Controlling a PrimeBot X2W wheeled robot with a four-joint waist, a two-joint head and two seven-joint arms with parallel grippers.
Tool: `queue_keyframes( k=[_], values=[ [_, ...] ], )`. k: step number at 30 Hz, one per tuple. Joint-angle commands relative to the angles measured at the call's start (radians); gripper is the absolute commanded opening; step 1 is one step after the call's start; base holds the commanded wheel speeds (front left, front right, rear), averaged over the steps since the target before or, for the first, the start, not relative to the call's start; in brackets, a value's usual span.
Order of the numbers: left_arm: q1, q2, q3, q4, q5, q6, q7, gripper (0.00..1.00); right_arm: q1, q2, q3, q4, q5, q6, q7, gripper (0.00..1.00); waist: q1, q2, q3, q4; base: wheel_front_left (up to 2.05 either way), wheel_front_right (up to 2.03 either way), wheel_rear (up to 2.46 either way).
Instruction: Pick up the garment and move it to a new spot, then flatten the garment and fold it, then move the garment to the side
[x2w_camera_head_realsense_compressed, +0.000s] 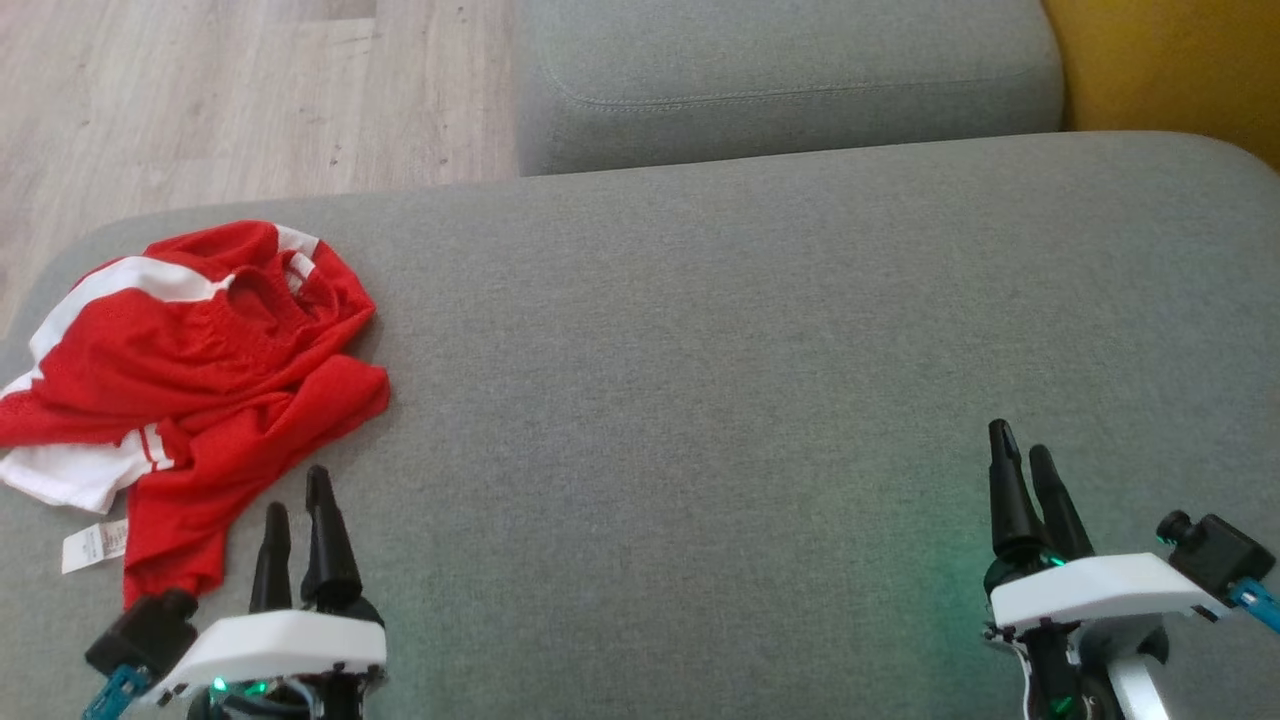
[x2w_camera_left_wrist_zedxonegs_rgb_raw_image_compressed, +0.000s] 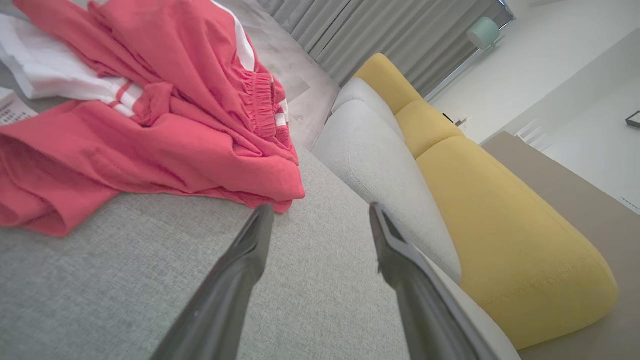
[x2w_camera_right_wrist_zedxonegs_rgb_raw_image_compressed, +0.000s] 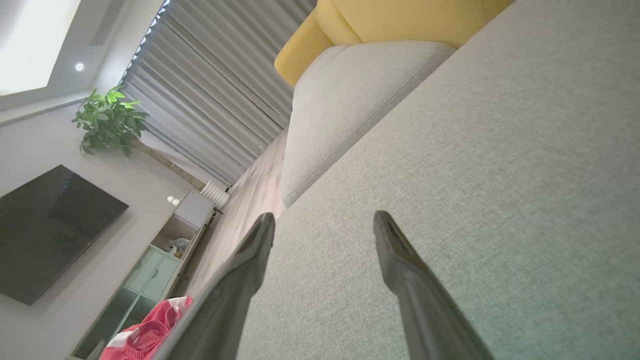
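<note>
A red garment (x2w_camera_head_realsense_compressed: 210, 370) with white stripes lies crumpled at the left end of the grey cushion (x2w_camera_head_realsense_compressed: 700, 380), a white label beside it. My left gripper (x2w_camera_head_realsense_compressed: 297, 490) hovers just near of it, open and holding nothing. In the left wrist view the garment (x2w_camera_left_wrist_zedxonegs_rgb_raw_image_compressed: 150, 125) lies ahead and left of my left gripper (x2w_camera_left_wrist_zedxonegs_rgb_raw_image_compressed: 320, 212). My right gripper (x2w_camera_head_realsense_compressed: 1020, 440) stands open over bare cushion at the lower right. The right wrist view has my right gripper (x2w_camera_right_wrist_zedxonegs_rgb_raw_image_compressed: 324, 220) open, with the garment (x2w_camera_right_wrist_zedxonegs_rgb_raw_image_compressed: 145, 335) far off at the lower left.
A second grey cushion (x2w_camera_head_realsense_compressed: 790, 80) sits behind, with a yellow cushion (x2w_camera_head_realsense_compressed: 1170, 60) at the far right. Wooden floor (x2w_camera_head_realsense_compressed: 200, 100) lies beyond the cushion's left edge. The right wrist view shows a television (x2w_camera_right_wrist_zedxonegs_rgb_raw_image_compressed: 45, 230), a plant (x2w_camera_right_wrist_zedxonegs_rgb_raw_image_compressed: 107, 120) and curtains (x2w_camera_right_wrist_zedxonegs_rgb_raw_image_compressed: 215, 95).
</note>
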Motion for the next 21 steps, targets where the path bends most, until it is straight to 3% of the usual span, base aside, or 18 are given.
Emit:
queue_keyframes(
  k=[1,21],
  values=[
    [-0.058,0.006,0.012,-0.043,0.029,0.003,-0.011,1.00,-0.055,-0.009,0.015,-0.040,-0.028,0.000,-0.013,1.00,0.0000,0.0000,0.001,0.002,0.00,0.00,0.00],
    [-0.046,0.007,-0.017,-0.085,0.309,0.038,-0.070,1.00,-0.043,-0.011,0.035,-0.042,-0.272,-0.001,-0.072,1.00,0.0000,0.0000,-0.010,0.010,0.00,0.00,0.00]
  ],
)
